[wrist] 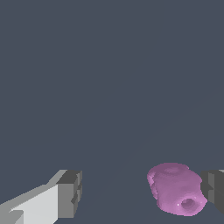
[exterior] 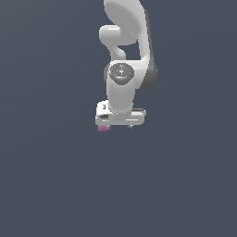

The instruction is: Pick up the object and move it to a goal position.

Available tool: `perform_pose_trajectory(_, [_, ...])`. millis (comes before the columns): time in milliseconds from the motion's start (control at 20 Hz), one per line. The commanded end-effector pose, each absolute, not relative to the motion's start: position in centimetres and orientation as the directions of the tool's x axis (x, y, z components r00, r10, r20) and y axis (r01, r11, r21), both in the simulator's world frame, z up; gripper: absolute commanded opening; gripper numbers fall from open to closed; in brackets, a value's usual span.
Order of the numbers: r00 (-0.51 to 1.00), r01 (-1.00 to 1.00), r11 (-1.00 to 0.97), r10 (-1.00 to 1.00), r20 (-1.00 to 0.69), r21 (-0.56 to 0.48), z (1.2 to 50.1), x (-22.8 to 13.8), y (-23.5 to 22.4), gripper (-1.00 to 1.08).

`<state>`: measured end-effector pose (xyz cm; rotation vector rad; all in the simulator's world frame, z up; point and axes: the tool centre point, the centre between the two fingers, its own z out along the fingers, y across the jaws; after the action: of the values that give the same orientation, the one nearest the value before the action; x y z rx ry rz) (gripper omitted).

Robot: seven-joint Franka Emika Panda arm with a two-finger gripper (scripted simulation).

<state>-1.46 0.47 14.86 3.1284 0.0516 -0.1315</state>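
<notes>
The object (wrist: pixel 176 188) is a small pink-magenta rounded lump with a hole in one end. In the wrist view it lies between my two fingers, close against one finger (wrist: pixel 213 188) and well apart from the other finger (wrist: pixel 69 193). My gripper (wrist: pixel 141 192) is open. In the exterior view the white arm hangs straight down, and the gripper (exterior: pixel 119 125) is low over the dark grey floor. There the object (exterior: pixel 104 129) peeks out under the hand's edge at the exterior view's left. The fingertips are mostly hidden behind the hand in that view.
The dark grey floor (exterior: pixel 55 185) fills both views with no other object on it. The white arm's links (exterior: pixel 122 55) rise above the hand to the top edge of the exterior view.
</notes>
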Motion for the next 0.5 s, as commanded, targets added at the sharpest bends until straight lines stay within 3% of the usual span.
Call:
perform_pose_trajectory(0, [0.996,0.033,-0.999,0.032,-0.084,0.009,14.9,-1.5,0.5,1.0])
perform_pose_trajectory(450, [0.997,0.021,-1.0,0.019,-0.07,0.023,16.4,-1.1,-1.6,1.0])
